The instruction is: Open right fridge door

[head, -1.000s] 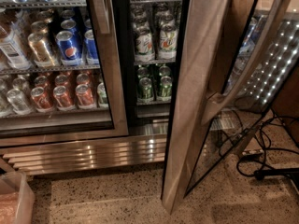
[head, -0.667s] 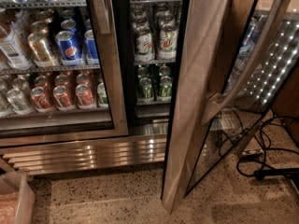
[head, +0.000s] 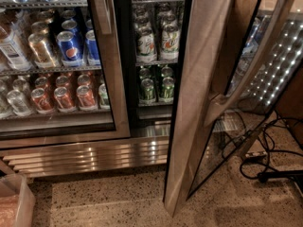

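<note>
You will find nothing changed against the picture of a second ago: the door, the cans and the cables all lie as they did; the gripper is out of view, so you cannot tell from here whether it is released or clenched, nor whether it touches anything. The right fridge door [head: 199,103] stands swung well open, its wide brushed-steel frame turned edge-on toward you and reaching down to the speckled floor [head: 109,202]; its bowed steel handle [head: 246,65] runs slantwise from the upper right down to the frame, and through its pane you see rows of small white lights [head: 279,65] and black cables [head: 270,160] looping over the floor. In the opened compartment beside it, white cans [head: 158,41] stand on the upper shelf and green cans [head: 156,89] on the shelf below. To the left, the left door [head: 113,79] is shut; behind its glass sit blue Pepsi cans [head: 70,46] above and red cans [head: 64,98] beneath. A ribbed steel grille [head: 90,155] runs along the fridge's foot; a clear plastic bin [head: 14,202] sits at the lower left corner.
</note>
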You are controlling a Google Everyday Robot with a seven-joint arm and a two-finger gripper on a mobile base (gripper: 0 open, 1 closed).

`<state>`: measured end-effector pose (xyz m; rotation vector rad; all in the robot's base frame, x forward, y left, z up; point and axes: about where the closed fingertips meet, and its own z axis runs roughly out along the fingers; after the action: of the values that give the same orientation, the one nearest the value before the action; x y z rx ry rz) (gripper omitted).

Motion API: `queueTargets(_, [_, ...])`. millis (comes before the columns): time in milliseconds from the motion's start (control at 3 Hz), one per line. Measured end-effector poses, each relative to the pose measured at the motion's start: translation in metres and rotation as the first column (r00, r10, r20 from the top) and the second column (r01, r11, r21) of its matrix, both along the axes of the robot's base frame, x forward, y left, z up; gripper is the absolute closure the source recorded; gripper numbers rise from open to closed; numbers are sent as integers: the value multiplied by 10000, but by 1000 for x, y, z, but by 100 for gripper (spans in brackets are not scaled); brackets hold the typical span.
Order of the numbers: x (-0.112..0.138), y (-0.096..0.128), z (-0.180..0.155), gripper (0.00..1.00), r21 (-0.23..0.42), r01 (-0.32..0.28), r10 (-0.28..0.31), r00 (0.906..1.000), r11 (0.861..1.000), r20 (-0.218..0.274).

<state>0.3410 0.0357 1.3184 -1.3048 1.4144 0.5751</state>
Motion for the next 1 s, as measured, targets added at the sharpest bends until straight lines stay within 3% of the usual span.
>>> queueTargets(333, [0, 0, 0, 16, 0, 0, 0, 10000, 10000, 0])
queueTargets(1000, [0, 0, 0, 10, 0, 0, 0, 10000, 10000, 0])
